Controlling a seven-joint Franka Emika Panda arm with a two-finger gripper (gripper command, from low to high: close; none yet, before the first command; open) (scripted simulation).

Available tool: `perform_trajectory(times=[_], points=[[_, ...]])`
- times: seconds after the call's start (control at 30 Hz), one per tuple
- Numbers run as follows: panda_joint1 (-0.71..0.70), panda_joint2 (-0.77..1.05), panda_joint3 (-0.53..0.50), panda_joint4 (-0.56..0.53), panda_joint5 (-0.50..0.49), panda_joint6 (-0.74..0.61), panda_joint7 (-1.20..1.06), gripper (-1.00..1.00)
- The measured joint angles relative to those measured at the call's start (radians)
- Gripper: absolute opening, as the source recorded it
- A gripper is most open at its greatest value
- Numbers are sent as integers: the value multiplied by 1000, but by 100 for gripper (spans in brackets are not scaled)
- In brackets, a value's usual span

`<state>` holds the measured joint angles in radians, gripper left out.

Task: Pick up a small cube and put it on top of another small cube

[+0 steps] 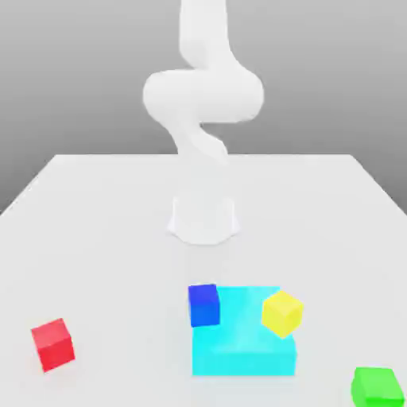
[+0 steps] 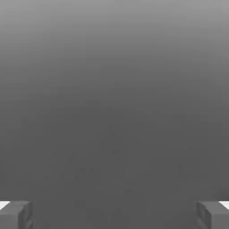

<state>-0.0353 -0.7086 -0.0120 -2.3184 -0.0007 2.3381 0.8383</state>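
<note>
In the exterior view, four small cubes: one red cube (image 1: 54,345) on the bench (image 1: 127,270), one blue cube (image 1: 204,305) and one yellow cube (image 1: 282,314) at the one cyan block (image 1: 243,354), one green cube (image 1: 377,388) toward the exterior view's right. In the hand view, two jaws of the gripper (image 2: 114,215) stand wide apart, nothing between them; no cube lies near them.

Bare desk (image 1: 131,278) lies open between the red cube (image 1: 54,345) and the cyan block (image 1: 243,342). The blue cube (image 1: 204,306) and the yellow cube (image 1: 282,314) obstruct the space over the block, with a gap between them.
</note>
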Motion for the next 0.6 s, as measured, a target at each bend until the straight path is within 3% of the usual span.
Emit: perform_trajectory(times=[0.6], points=[[-224, 658, -139, -134, 29, 278, 253, 0]])
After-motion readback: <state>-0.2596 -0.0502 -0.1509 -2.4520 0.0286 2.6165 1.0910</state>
